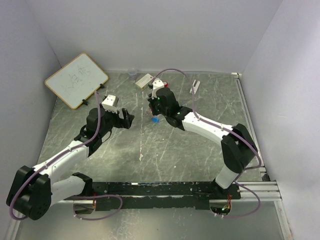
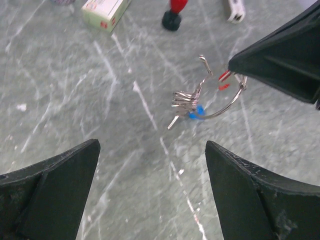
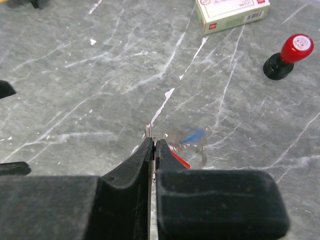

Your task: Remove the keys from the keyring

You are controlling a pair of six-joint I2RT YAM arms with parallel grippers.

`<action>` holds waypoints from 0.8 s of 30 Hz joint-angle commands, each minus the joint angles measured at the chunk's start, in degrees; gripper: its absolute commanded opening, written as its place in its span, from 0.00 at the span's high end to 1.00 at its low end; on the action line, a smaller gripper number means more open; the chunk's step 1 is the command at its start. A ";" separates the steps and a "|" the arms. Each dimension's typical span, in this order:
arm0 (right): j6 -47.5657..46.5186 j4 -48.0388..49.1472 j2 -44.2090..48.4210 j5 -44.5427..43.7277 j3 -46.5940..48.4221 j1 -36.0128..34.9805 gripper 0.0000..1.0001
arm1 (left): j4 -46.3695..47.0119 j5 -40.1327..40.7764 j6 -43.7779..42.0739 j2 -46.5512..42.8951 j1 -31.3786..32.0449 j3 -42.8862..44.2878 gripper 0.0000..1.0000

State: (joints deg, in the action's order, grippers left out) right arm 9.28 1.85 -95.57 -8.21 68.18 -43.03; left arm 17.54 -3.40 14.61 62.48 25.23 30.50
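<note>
Keyring of thin silvery wire [image 2: 229, 106] is pinched in my right claw [image 3: 152, 145], small blue, red and silvery keys [image 2: 186, 99] threaded on it; my left claw [image 2: 151, 150] stands wide, holding nothing.

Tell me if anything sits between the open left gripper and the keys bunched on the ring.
Nothing visible does. Only bare table lies between the left gripper and the keys. The right gripper, shut on the keyring, holds it from the far side, off that path.
</note>
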 commanded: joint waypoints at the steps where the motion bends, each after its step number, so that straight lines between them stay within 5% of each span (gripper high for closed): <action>1: -0.57 0.97 3.31 -3.50 -1.71 -1.51 1.00 | 5.54 -6.63 1.99 0.40 0.16 3.18 0.02; 12: 0.92 2.30 8.46 -9.64 -2.09 -4.13 1.00 | 11.59 -20.29 3.50 5.55 0.12 4.17 0.02; 19: -0.15 12.13 12.53 -12.46 -7.92 -5.57 1.00 | 15.62 -24.56 3.96 6.60 0.17 2.33 0.02; 24: -0.15 14.64 14.16 -13.46 -8.61 -5.76 1.00 | 16.48 -25.73 3.68 6.92 0.12 2.36 0.24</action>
State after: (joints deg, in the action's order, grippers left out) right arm 9.54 10.61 -83.53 -19.35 59.53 -48.45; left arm 30.09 -25.71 18.09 68.97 25.23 33.04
